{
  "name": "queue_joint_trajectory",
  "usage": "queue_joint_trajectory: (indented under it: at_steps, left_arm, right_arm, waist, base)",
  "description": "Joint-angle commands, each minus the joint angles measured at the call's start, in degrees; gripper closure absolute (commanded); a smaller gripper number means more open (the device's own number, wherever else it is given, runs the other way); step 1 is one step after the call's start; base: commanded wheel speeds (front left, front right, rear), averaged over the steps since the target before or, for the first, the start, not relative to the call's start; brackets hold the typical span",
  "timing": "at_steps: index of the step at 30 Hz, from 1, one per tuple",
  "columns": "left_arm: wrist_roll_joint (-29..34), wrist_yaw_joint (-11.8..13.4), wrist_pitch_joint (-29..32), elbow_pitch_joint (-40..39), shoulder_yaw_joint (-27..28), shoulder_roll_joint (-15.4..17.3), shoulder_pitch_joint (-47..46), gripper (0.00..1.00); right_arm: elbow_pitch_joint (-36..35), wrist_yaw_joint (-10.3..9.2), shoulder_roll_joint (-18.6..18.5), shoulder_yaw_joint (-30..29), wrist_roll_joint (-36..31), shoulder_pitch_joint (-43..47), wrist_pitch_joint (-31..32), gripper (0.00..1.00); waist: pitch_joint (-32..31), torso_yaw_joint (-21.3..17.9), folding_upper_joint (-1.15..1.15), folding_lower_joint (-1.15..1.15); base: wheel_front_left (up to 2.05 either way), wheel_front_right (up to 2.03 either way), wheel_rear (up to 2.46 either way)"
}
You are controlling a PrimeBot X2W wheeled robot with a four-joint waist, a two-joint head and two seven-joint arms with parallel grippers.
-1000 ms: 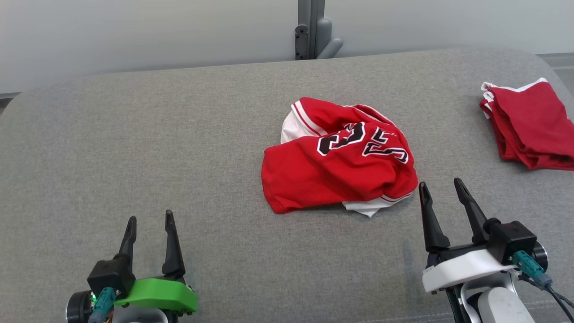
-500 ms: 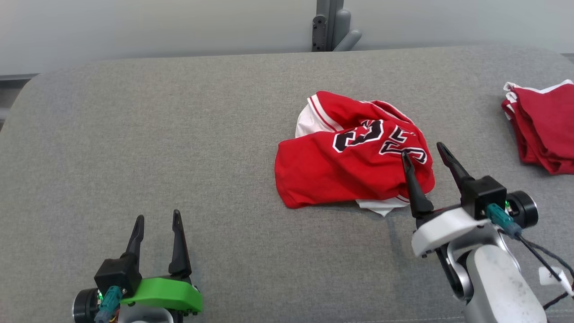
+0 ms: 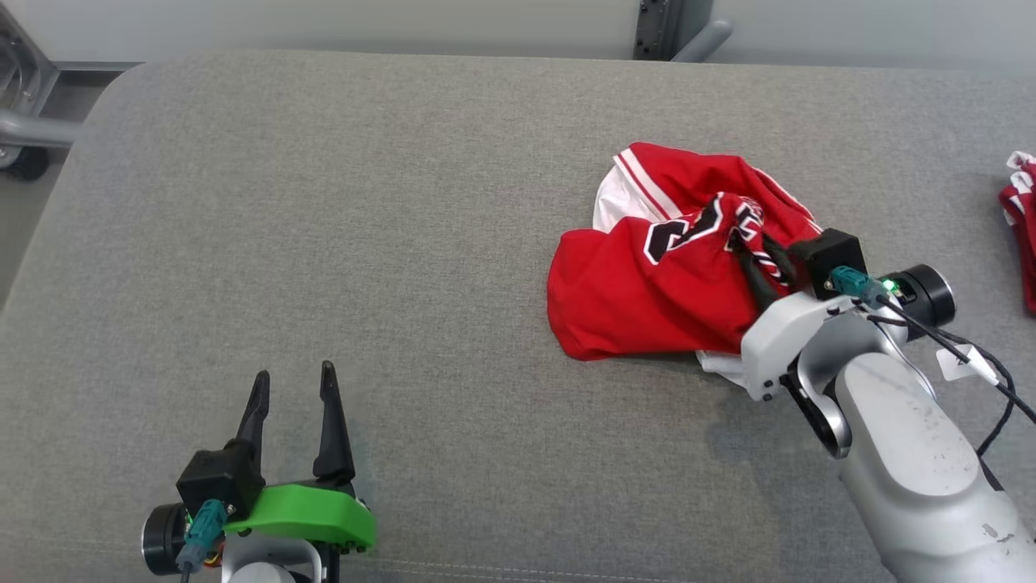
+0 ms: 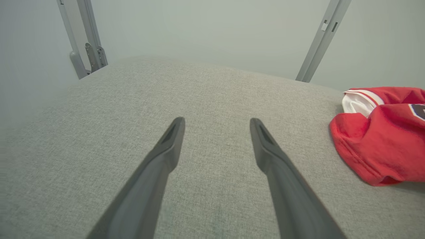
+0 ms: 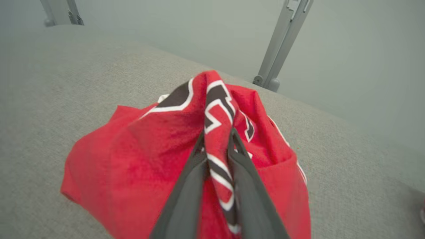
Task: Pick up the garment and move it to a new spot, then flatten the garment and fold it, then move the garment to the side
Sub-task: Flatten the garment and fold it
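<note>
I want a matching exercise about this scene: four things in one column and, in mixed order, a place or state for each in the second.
1 left gripper
2 right gripper
3 crumpled jersey
4 second red garment

A pinching a ridge of fabric
B at the head view's right edge
C open, above bare grey cushion
D bunched, black-and-white lettering on top

Pairs: 1-C, 2-A, 3-D, 4-B

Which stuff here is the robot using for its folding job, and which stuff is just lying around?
For the job: red jersey; right gripper, pinching a fold of it; left gripper, open.
Just lying about: other red clothes at the right edge; metal post at the back.
</note>
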Motion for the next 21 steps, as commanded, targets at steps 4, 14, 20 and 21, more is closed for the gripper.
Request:
queue_joint_trajectory:
  at_steps: [4, 14, 20, 21]
  left_arm:
    - [-0.42, 0.62, -0.03, 0.01, 0.01, 0.05, -0.49, 0.0]
    - [-0.19, 0.72, -0.03, -0.13, 0.28, 0.06, 0.15, 0.0]
    - [-0.24, 0.62, -0.03, -0.08, -0.09, 0.06, 0.0, 0.0]
    - [-0.26, 0.62, -0.03, -0.06, -0.16, 0.06, -0.05, 0.0]
  right_arm:
    - [-1.86, -0.08, 1.36, 1.56, 4.09, -3.25, -3.2, 1.0]
    - [-8.35, -0.08, 6.8, -4.77, 9.5, -9.97, -8.44, 1.0]
    - [-9.29, -0.08, 8.4, -12.44, 8.95, -11.05, -8.66, 1.0]
    - [-8.64, -0.07, 8.51, -12.66, 9.38, -10.37, -8.21, 1.0]
  waist:
    - [-0.24, 1.33, 0.0, 0.0]
    - [-1.18, 0.87, 0.0, 0.0]
    - [-1.32, 0.93, 0.0, 0.0]
    - [-1.27, 1.0, 0.0, 0.0]
  base:
    - [0.0, 0.0, 0.0]
    - [0.0, 0.0, 0.0]
    - [0.0, 0.0, 0.0]
    - [0.0, 0.0, 0.0]
